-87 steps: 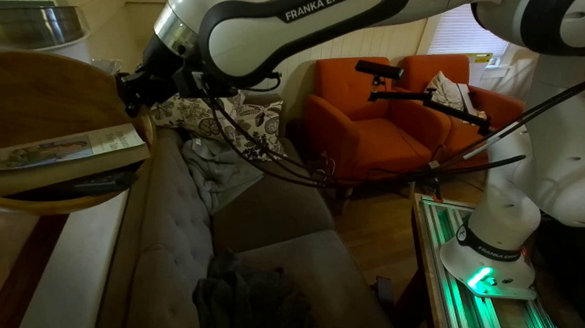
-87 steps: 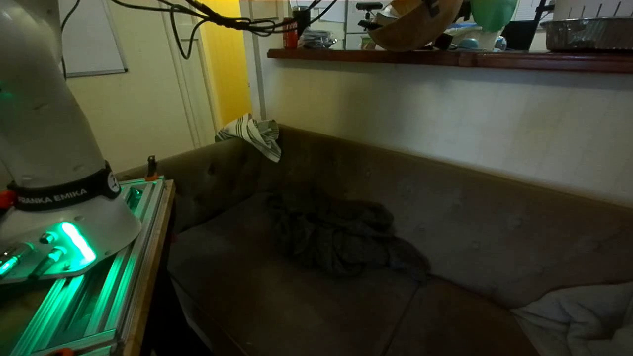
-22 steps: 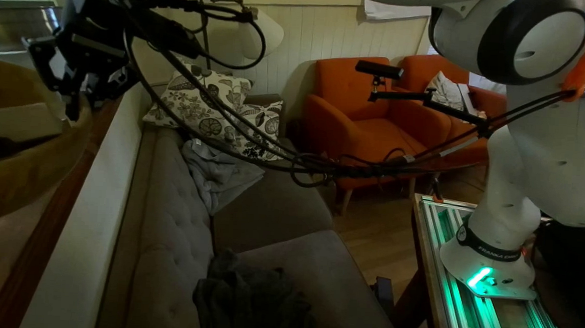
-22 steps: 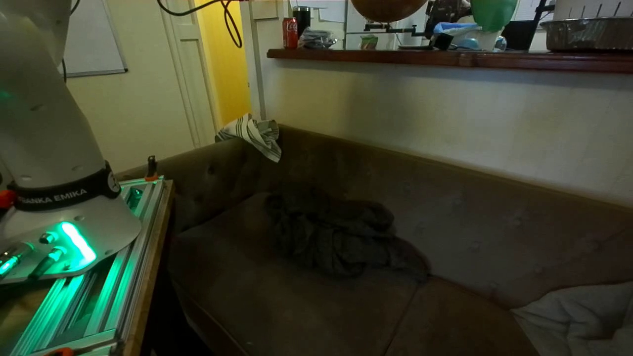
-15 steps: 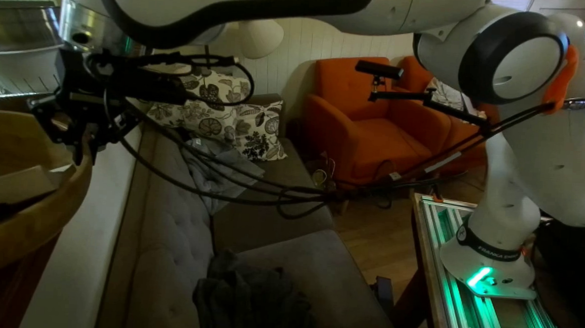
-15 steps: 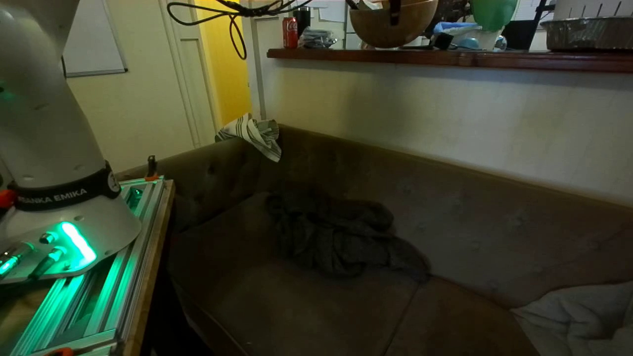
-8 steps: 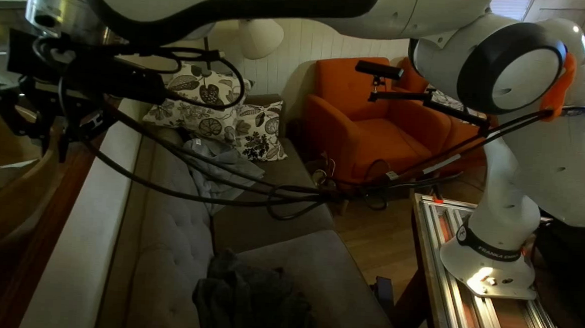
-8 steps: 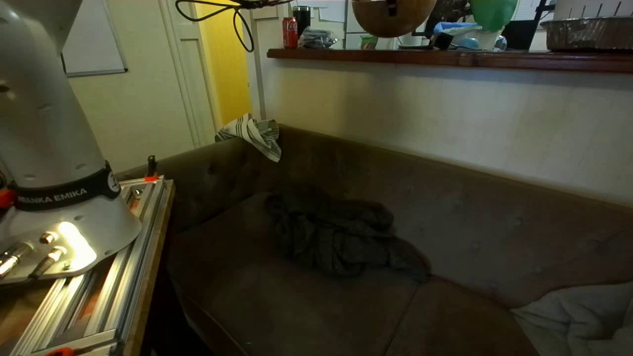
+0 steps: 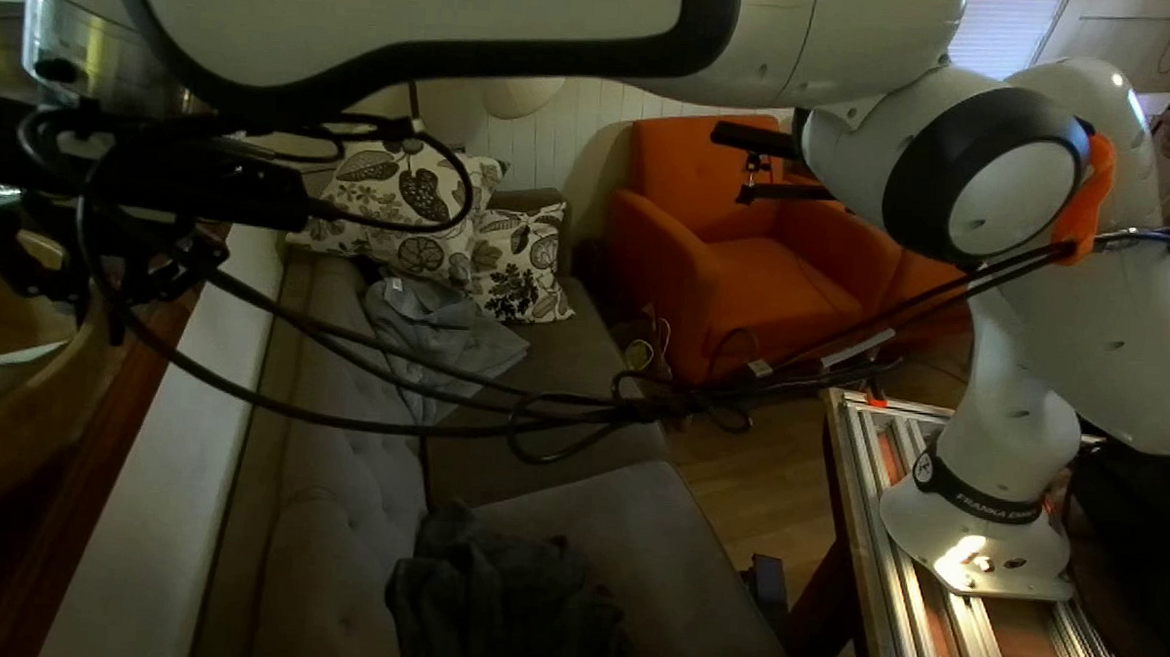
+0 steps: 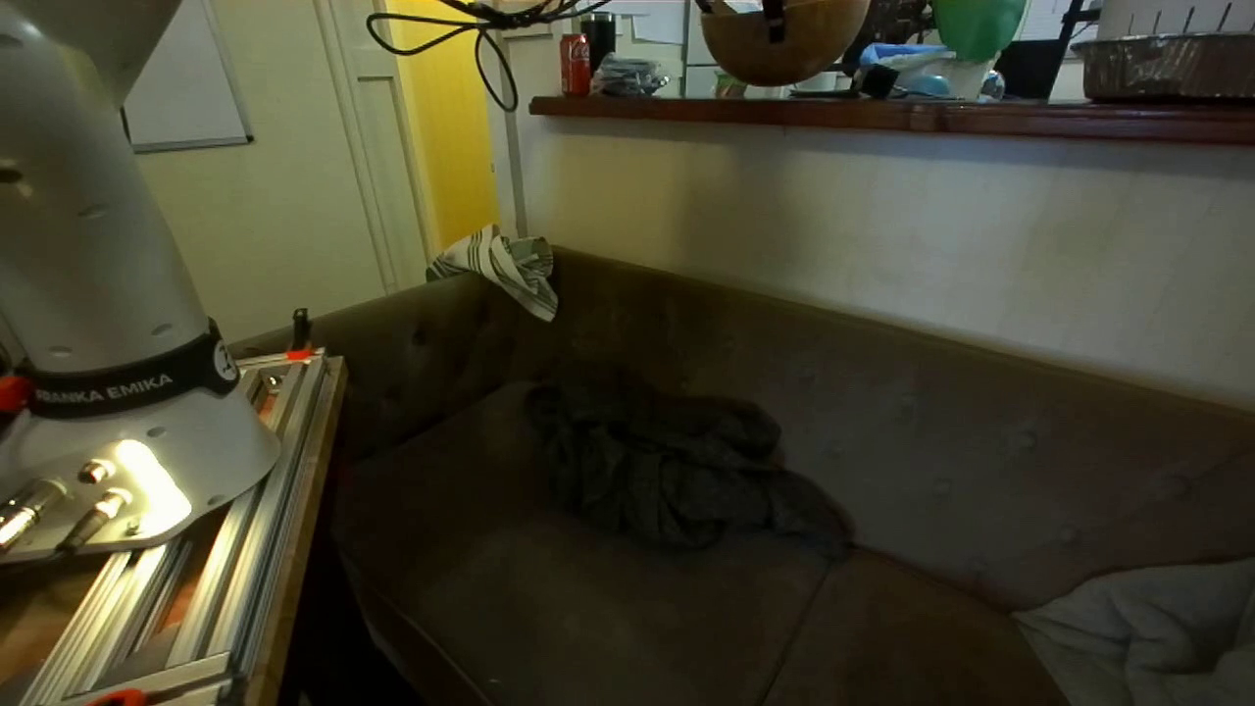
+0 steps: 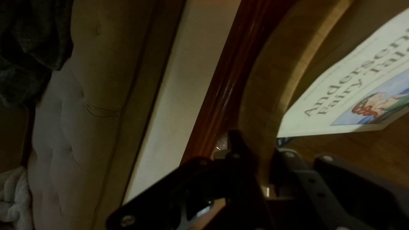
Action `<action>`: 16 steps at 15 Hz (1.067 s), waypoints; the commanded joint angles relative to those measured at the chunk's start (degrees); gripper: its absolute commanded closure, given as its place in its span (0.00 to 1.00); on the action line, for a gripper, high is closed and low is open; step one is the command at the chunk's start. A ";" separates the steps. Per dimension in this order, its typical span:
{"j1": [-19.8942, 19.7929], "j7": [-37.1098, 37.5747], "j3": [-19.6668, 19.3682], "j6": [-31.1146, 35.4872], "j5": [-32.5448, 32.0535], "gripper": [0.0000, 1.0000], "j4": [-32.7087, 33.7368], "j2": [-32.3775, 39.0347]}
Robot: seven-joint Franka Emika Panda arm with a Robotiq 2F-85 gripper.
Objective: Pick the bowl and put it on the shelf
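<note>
The bowl (image 10: pixel 784 44), large, round and tan-brown, shows in both exterior views; its near side (image 9: pixel 13 449) is cut off at the left edge. It hangs roughly level a little above the shelf (image 10: pixel 833 116), whose reddish-brown edge also runs through the wrist view (image 11: pixel 220 99). My gripper (image 9: pixel 98 318) points down at the bowl's rim. In the wrist view the gripper (image 11: pixel 260 155) is shut on the bowl's wall (image 11: pixel 271 86), one finger outside and one inside. A book (image 11: pixel 345 92) lies in the bowl. The bowl's far side is out of the wrist view.
A foil tray (image 10: pixel 1167 71), a green object (image 10: pixel 976 29), plastic-wrapped items (image 10: pixel 629 75) and a red can (image 10: pixel 576 65) stand along the shelf. The grey sofa (image 9: pixel 335 516) runs below it. Cables (image 9: pixel 390 423) hang from the arm over the sofa.
The bowl went from tilted to level, moved sideways above the shelf, and in the last half second came down slightly with my gripper. The base light turned from green to white.
</note>
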 commanded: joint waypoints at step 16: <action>2.13 4.90 -1.51 -2.84 -0.73 0.50 14.23 5.42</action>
